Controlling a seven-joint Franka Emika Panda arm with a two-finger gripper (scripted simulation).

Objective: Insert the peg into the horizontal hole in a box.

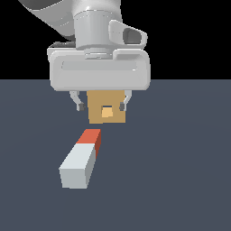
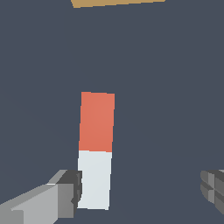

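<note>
The peg (image 1: 81,158) lies flat on the dark floor, a pale grey-white bar whose red-orange end points toward the box. In the wrist view the peg (image 2: 95,151) lies lengthwise, its white end beside one fingertip (image 2: 70,192). The tan box (image 1: 106,108) stands behind it, with the lighter square hole (image 1: 107,113) in its face; only the box's edge (image 2: 118,2) shows in the wrist view. My gripper (image 1: 101,107) hangs open and empty above the floor, in front of the box in the exterior view, its fingers wide apart and holding nothing.
The dark grey-blue floor (image 1: 180,171) stretches all around. The arm's white hand body (image 1: 99,72) covers the top of the box in the exterior view.
</note>
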